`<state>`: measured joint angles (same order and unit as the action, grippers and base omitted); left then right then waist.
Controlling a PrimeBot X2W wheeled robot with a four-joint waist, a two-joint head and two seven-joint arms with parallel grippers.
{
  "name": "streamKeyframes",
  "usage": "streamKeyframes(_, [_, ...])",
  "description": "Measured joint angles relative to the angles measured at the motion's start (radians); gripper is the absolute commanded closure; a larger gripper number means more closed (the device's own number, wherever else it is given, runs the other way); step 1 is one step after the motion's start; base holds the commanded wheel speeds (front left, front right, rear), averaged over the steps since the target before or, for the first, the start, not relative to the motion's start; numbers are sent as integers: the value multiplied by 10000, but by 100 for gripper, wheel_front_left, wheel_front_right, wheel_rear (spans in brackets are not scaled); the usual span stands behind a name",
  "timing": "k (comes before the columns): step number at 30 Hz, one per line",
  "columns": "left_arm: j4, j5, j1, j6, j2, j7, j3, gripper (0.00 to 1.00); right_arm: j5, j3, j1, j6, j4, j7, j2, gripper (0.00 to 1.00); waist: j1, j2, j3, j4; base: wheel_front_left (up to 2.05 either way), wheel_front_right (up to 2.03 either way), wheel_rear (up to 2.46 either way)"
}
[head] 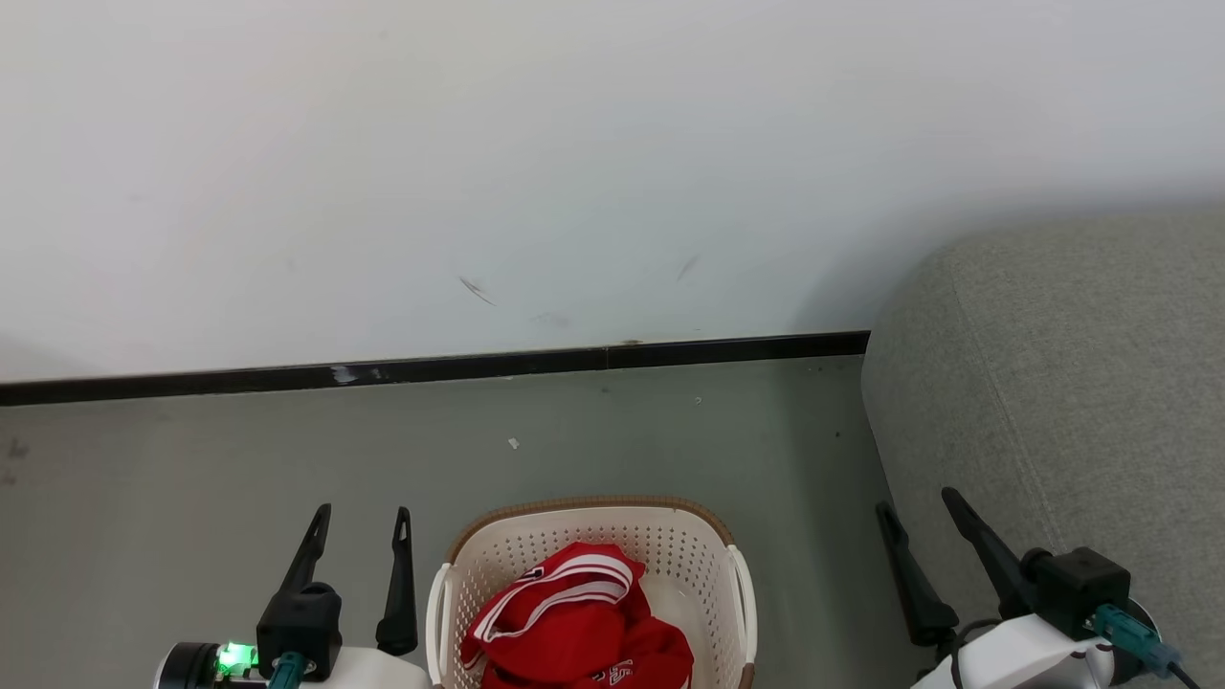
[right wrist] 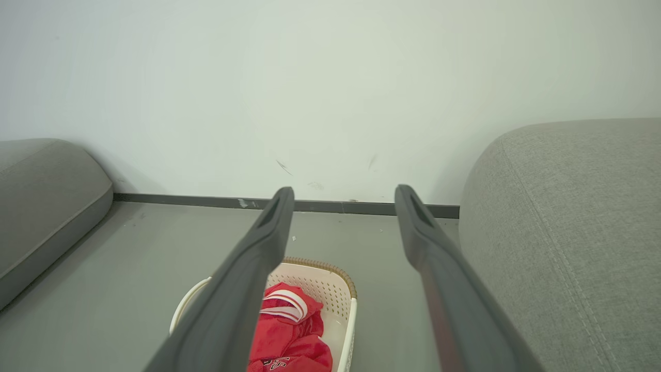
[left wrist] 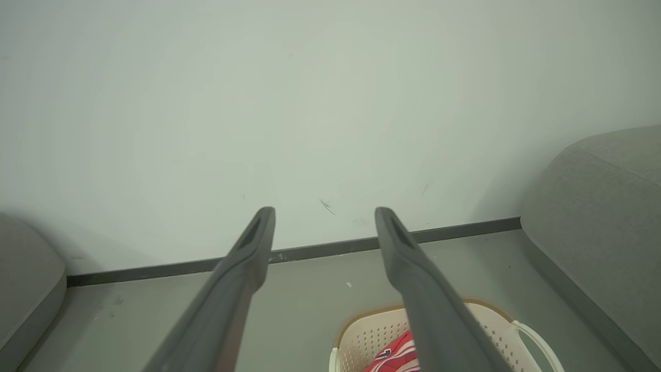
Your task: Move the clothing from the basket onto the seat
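The red clothing with white stripes lies bunched inside the cream-white basket, which stands on the grey floor at the bottom centre of the head view. The clothing and the basket lie under my right gripper in the right wrist view; a corner of the clothing shows in the basket in the left wrist view. The grey seat rises at the right. My left gripper stands open left of the basket. My right gripper stands open between basket and seat, holding nothing.
A white wall with a dark skirting board runs behind the basket. A second grey cushion sits at the far left. Bare grey floor spreads around the basket.
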<state>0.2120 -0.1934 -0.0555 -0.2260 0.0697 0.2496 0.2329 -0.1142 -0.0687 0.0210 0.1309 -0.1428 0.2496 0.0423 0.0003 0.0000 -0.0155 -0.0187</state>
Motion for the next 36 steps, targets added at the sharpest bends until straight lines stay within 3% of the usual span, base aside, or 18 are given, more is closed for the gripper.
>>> streamKeyframes(13, [54, 6, -221, 58, 13, 0, -104, 0, 2, 4, -30, 0, 144, 0, 0, 0, -1, 0, -389, 65, 0, 0, 0])
streamKeyframes(36, [2240, 656, -2081, 1047, 309, -284, 963, 0, 295, 445, -851, 0, 773, 12, -4, 0, -1, 0, -1885, 409, 0, 0, 0])
